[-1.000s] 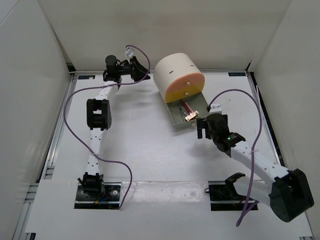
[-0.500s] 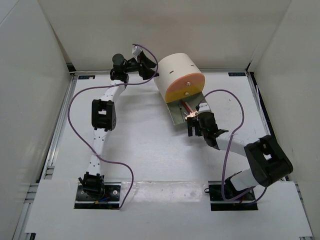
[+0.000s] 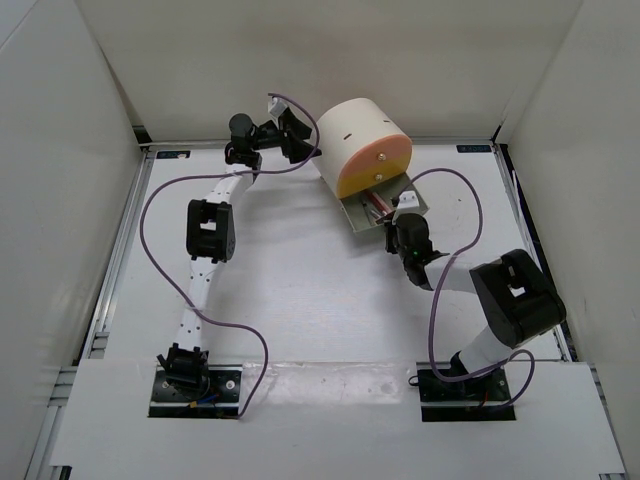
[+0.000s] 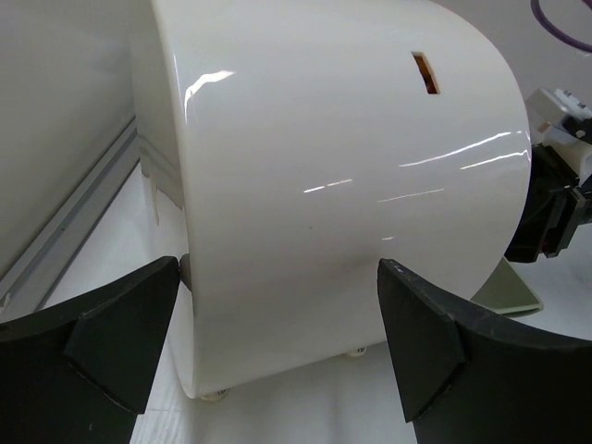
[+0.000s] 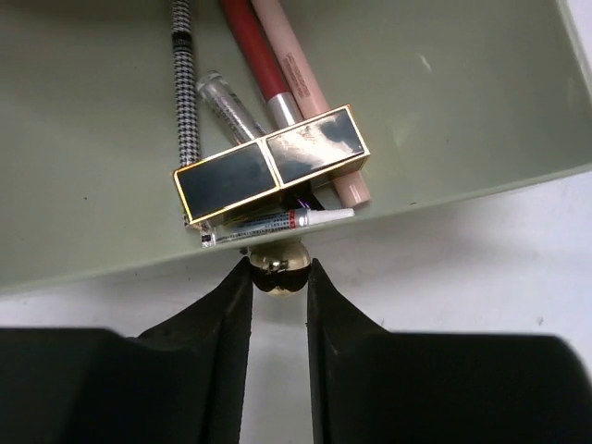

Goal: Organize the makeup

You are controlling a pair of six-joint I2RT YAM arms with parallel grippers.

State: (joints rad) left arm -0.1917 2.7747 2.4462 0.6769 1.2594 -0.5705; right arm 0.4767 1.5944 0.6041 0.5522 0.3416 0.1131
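The makeup lies in an open green drawer (image 5: 92, 185): a black, gold-edged lipstick (image 5: 273, 165), a pink gloss tube (image 5: 296, 79), a red tube (image 5: 252, 51), a houndstooth pencil (image 5: 185, 83) and a small silver tube (image 5: 277, 222). My right gripper (image 5: 277, 273) is shut on the drawer's gold knob (image 5: 280, 259). From above, this gripper (image 3: 395, 228) sits at the drawer's (image 3: 358, 215) front edge. The drawer belongs to the cream box (image 3: 362, 145). My left gripper (image 3: 295, 138) is open behind that box (image 4: 324, 166), with both fingers pointing at it.
The box's orange front (image 3: 375, 165) faces the right arm. White walls close in the table on three sides, with a metal rail (image 3: 115, 260) along the left edge. Purple cables (image 3: 455, 190) loop off both arms.
The right gripper moved in to the drawer front and shut on the gold knob. The drawer now sticks out less. The left gripper swung right, up to the box's back.
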